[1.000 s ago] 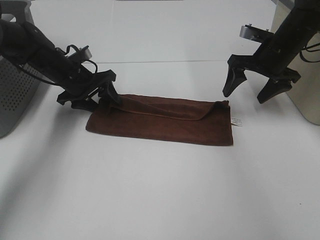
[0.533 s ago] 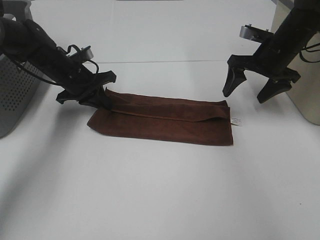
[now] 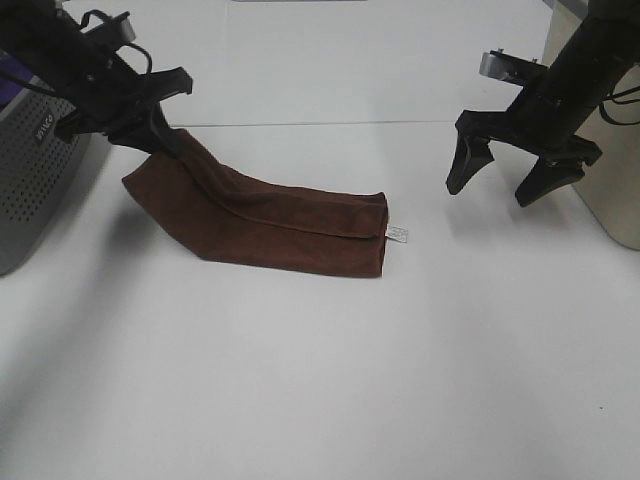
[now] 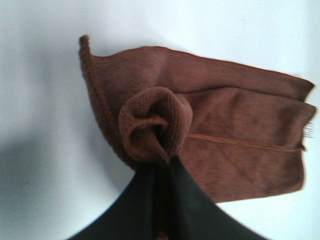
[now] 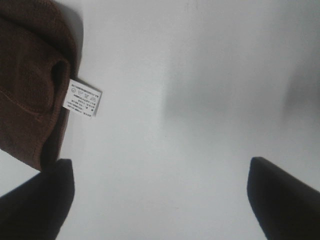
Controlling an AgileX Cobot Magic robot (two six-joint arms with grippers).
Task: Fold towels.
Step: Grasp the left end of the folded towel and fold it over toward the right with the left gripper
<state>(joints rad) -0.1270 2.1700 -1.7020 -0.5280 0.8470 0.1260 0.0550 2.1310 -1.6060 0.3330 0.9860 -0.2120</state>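
Observation:
The dark reddish-brown towel lies folded into a long strip on the white table, its white tag at the right end. My left gripper is shut on the towel's left end and holds it lifted off the table. In the left wrist view the bunched end is pinched between the jaws and the rest trails away. My right gripper is open and empty, above the table to the right of the towel. The right wrist view shows the towel's end, the tag and both fingertips.
A grey perforated bin stands at the left edge, with something purple on it. A beige box stands at the right edge behind the right arm. The white table stretches towards the front.
My left gripper has risen and moved left and back with the towel's left end, dragging the whole towel leftward; the tag end slid left. The right gripper has not moved.

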